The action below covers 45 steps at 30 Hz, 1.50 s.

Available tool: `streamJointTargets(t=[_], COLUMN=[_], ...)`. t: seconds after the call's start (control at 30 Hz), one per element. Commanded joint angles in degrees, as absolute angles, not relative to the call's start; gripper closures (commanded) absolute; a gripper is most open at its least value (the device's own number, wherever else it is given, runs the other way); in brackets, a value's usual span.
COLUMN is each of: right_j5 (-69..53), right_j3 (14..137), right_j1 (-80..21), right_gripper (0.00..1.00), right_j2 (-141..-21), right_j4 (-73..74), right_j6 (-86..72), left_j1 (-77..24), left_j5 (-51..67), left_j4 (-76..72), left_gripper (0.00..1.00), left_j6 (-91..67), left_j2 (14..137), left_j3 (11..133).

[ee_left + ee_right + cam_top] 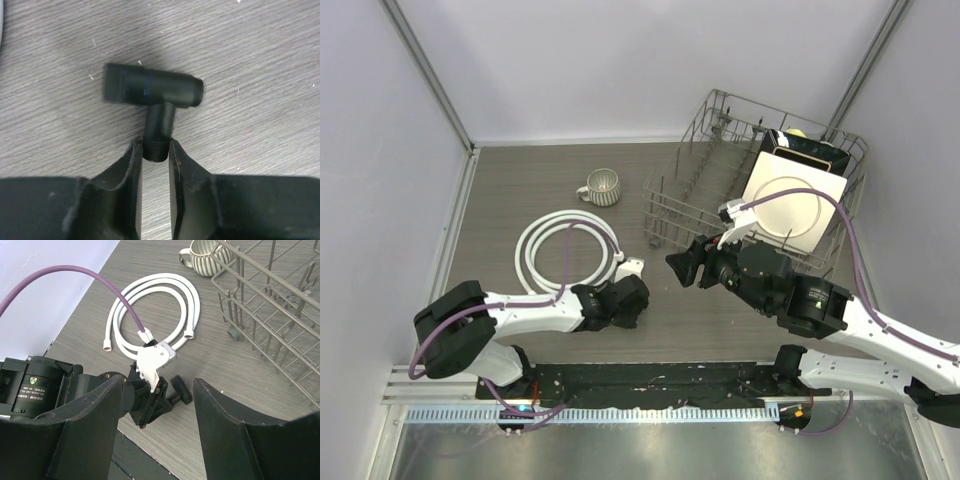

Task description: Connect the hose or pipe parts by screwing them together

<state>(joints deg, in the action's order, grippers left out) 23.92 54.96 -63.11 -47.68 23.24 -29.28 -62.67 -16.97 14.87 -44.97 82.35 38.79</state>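
The small black T-shaped fitting (150,90) lies on the wooden table. My left gripper (155,147) is shut on its threaded stem, one finger pressed against each side. In the right wrist view the fitting (181,390) pokes out past the left gripper's tips. The white hose (525,250) lies coiled in loops behind and left of the left gripper (638,300). Its two white end nuts (106,344) rest free on the table. My right gripper (685,265) hovers open to the right of the fitting, holding nothing.
A grey ribbed mug (601,186) stands behind the coil. A wire dish rack (670,200) with a square white plate (790,210) fills the back right. A purple cable (100,280) arcs over the hose to the left wrist.
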Motion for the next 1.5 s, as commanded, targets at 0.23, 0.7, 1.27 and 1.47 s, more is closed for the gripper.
streamJointTargets(t=[0.23,0.7,1.27,1.47], right_j5=[13.54,-28.02,-30.14,-31.55], right_j3=[43.98,34.98,39.81,40.25], right_j1=[-63.11,-63.11,-63.11,-63.11], right_gripper=[0.32,0.26,0.29,0.32], right_j2=[-41.94,-29.53,-36.82,-40.78], right_j4=[0.73,-1.96,10.28,10.28], right_j6=[-7.84,31.88,40.52,41.57], left_j1=[-60.13,-40.96,-40.96,-40.87], left_j5=[2.06,60.59,72.42,73.3], left_j4=[20.45,12.61,14.06,13.36], left_gripper=[1.0,1.0,1.0,1.0], left_j6=[-31.22,-29.33,-23.82,-23.64], left_j2=[69.71,58.18,63.72,64.51], left_j3=[43.76,46.5,45.88,46.67])
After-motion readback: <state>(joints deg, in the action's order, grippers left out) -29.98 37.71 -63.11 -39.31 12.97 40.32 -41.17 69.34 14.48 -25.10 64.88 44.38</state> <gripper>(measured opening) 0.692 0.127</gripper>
